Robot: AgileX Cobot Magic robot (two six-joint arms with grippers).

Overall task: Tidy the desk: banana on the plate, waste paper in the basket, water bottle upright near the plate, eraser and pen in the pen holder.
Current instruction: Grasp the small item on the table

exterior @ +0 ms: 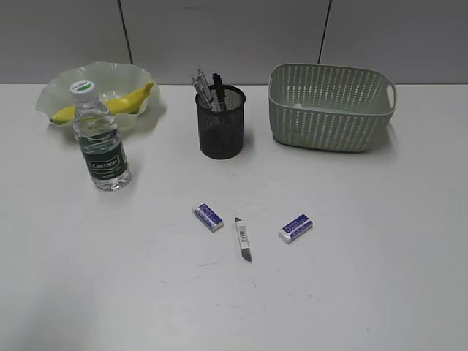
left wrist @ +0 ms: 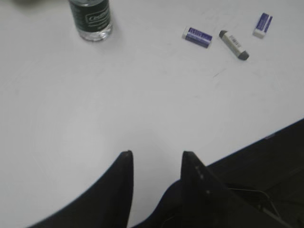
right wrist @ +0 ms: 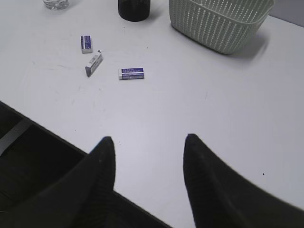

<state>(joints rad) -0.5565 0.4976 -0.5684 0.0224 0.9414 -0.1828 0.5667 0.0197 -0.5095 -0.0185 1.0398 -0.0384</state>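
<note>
Pincers (left wrist: pixel 156 156) (right wrist: pixel 149 142) wrist-only; banana (exterior: pixel 110 104) (plated) exterior-only.

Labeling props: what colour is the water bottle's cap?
White, with a green mark on top, on the water bottle; clearest in the exterior view.

On the plain white desk (exterior: pixel 365 278), a yellow banana (exterior: pixel 110 104) lies in the ruffled pale green plate (exterior: pixel 55 86). The clear, green-labelled water bottle (exterior: pixel 100 139) stands upright just before it. Pens stick from the black mesh pen holder (exterior: pixel 221 124), beside the sage green slotted basket (exterior: pixel 330 108). Two white-and-blue erasers (exterior: pixel 208 216) lie loose nearer the front.

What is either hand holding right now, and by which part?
Nothing. The left hand and right hand are both open and empty above the desk.
</note>
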